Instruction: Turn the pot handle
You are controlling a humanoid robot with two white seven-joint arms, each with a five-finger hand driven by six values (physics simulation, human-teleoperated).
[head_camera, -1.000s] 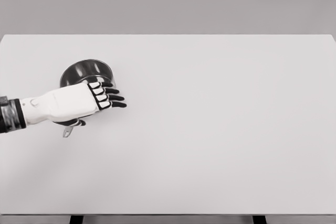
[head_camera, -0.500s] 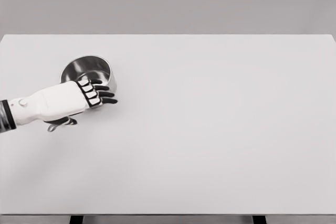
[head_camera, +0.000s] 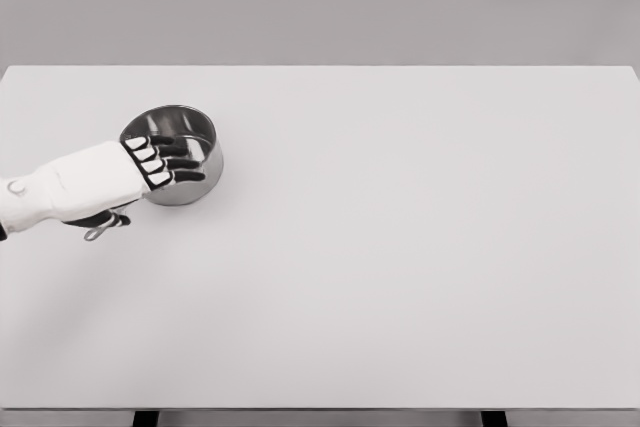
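Handle (head_camera: pixel 98 231) swung left, pointing lower-left

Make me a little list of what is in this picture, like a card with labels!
place: white table, seen from the robot's head
pot: shiny metal pot, upright, at the table's left side
handle: sticks out toward the lower left, mostly hidden; only its tip shows
left hand: white with black fingers, reaching over the pot's near rim
fingers: stretched across the pot's opening
grip on handle: hidden under the hand, cannot tell
right hand: not in view
other things: none seen
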